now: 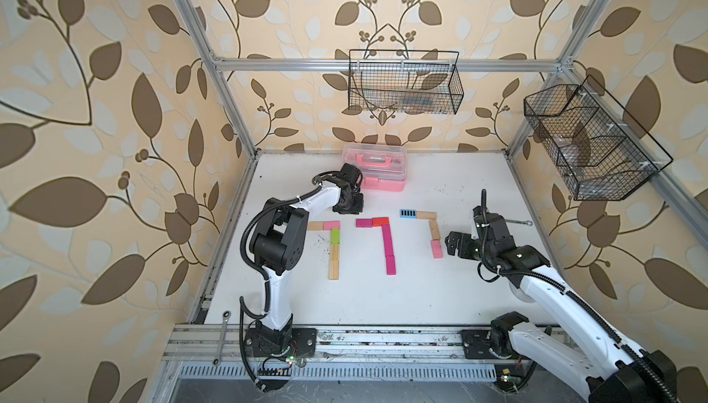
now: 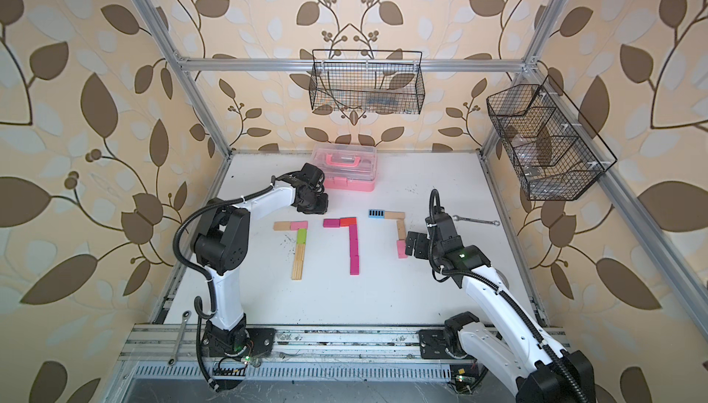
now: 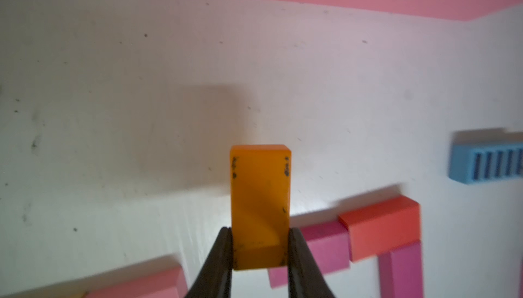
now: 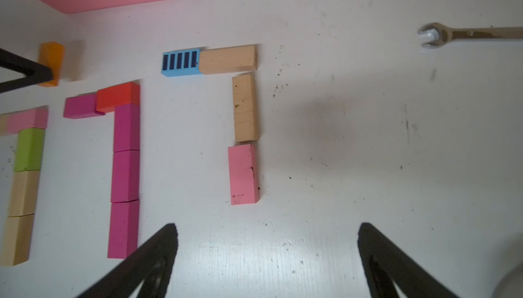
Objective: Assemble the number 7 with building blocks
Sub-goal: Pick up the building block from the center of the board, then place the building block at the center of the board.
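Note:
My left gripper (image 3: 260,230) is shut on an orange block (image 3: 260,191), gripping its near end between both fingers. In both top views this gripper (image 1: 346,209) points down just in front of the pink case and hides the block. Three 7 shapes of building blocks lie on the white table: one with a lime green block (image 1: 335,235), a magenta one with a red corner (image 1: 380,221), and one starting with a blue-striped block (image 1: 408,213) and ending in a light pink block (image 4: 244,174). My right gripper (image 4: 267,231) stands open and empty beside that pink block.
A pink plastic case (image 1: 377,169) sits at the back of the table. A wrench (image 1: 517,222) lies behind the right arm, and a ratchet wrench (image 1: 222,338) lies on the front rail. Two wire baskets (image 1: 406,83) hang on the frame.

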Controlling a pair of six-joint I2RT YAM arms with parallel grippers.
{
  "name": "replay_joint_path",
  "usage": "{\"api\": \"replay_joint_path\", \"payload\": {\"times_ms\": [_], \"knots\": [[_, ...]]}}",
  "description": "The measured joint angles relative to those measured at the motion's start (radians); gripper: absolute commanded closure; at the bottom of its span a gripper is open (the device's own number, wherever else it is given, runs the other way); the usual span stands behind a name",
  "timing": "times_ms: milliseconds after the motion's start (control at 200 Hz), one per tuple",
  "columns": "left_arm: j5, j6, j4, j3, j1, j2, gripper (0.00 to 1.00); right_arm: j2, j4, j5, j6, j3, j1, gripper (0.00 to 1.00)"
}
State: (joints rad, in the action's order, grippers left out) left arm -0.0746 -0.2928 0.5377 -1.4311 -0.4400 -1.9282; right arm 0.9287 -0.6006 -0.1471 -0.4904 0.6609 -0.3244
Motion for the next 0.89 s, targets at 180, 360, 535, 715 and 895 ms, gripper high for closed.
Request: {"api": "replay_joint_path", "payload": {"times_ms": [180, 360, 535, 715, 895], "knots": [[-0.024, -0.085, -0.046, 0.128, -0.246, 0.231, 0.8, -0.006, -0.066, -0.067, -0.101, 0.001, 0.028, 0.0], [-0.029, -0.209, -0.126, 0.244, -0.502, 0.339, 0.82, -0.07, -0.086, -0.071, -0.119, 0.001, 0.121, 0.0], [0.009, -0.322, -0.206, 0.282, -0.657, 0.289, 0.87, -0.108, -0.123, -0.09, -0.12, 0.01, 0.192, 0.0], [0.072, -0.437, -0.249, 0.207, -0.757, 0.105, 0.89, -0.145, -0.142, -0.096, -0.119, 0.029, 0.23, 0.0], [0.131, -0.528, -0.258, 0.079, -0.779, -0.074, 0.92, -0.175, -0.143, -0.072, -0.113, 0.029, 0.235, 0.0]]}}
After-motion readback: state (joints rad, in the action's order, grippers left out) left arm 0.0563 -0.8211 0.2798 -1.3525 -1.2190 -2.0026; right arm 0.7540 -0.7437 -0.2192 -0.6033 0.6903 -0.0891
